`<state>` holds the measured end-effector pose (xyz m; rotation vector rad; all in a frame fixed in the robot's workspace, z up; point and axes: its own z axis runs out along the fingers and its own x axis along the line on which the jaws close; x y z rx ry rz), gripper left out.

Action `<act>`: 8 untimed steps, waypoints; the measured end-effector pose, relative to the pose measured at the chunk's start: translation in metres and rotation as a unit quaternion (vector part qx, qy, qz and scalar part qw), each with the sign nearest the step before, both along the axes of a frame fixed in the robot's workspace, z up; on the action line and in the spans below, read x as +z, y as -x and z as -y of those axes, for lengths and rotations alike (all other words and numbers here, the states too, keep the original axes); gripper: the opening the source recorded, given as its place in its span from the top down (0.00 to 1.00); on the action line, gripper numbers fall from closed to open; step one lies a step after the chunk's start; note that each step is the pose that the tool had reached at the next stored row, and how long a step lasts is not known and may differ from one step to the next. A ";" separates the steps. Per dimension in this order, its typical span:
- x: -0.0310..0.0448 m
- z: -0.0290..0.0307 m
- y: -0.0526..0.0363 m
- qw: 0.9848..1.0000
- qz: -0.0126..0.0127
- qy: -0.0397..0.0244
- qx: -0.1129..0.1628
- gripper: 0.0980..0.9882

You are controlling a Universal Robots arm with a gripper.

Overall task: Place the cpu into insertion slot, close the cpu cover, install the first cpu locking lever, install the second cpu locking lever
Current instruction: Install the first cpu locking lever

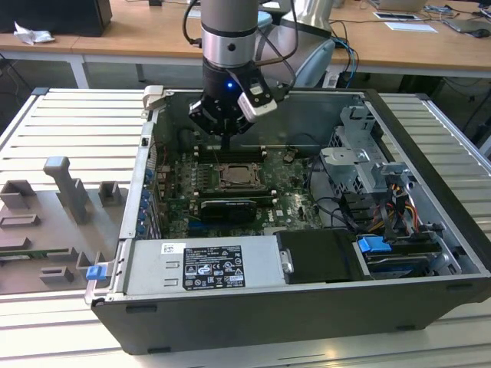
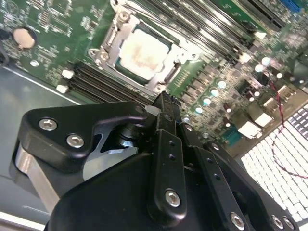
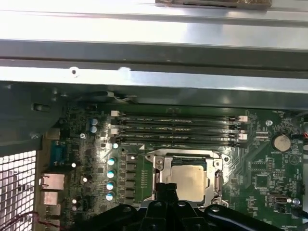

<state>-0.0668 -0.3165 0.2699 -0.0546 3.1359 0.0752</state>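
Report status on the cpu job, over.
Gripper shut, empty, poised over the edge of the cpu cover. Cpu seated in slot, cover down around it. Nothing between them.

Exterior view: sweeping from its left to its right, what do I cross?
Tall grey block → case's left wall → cpu in its socket → metal drive cage → case's right wall.
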 end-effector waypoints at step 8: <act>-0.0008 -0.0002 0.0218 1.000 0.000 0.000 0.000 0.99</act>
